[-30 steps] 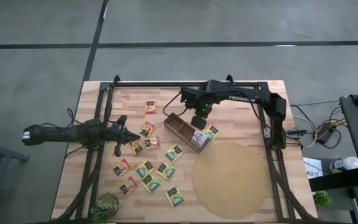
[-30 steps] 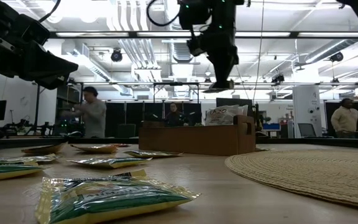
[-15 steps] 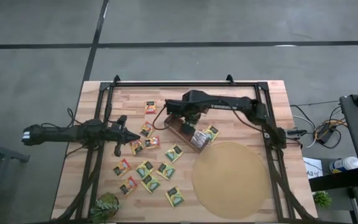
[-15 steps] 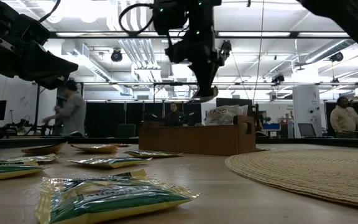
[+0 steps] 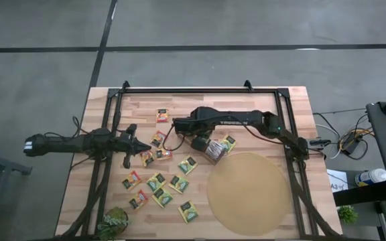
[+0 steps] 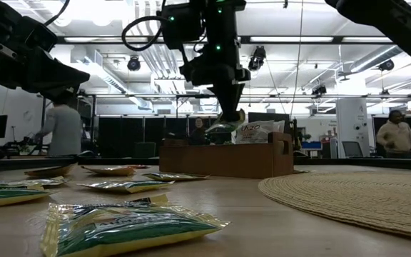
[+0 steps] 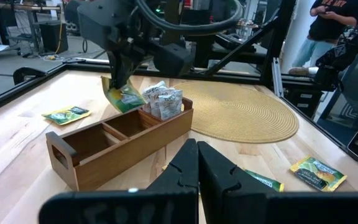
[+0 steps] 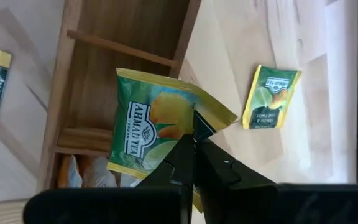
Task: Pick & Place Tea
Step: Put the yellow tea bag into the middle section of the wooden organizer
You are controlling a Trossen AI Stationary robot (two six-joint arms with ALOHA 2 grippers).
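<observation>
right gripper (image 8: 192,144) clamped on green-yellow sachet (image 8: 157,127) over wooden box (image 7: 120,138) | white sachets (image 7: 162,101) fill end compartment | left gripper (image 7: 197,163) closed, idle

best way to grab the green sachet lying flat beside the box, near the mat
Take the green sachet by a free edge, coming straight down from above. It lies flat on the table between the wooden box and mat, so the side away from the box looks easiest.
</observation>
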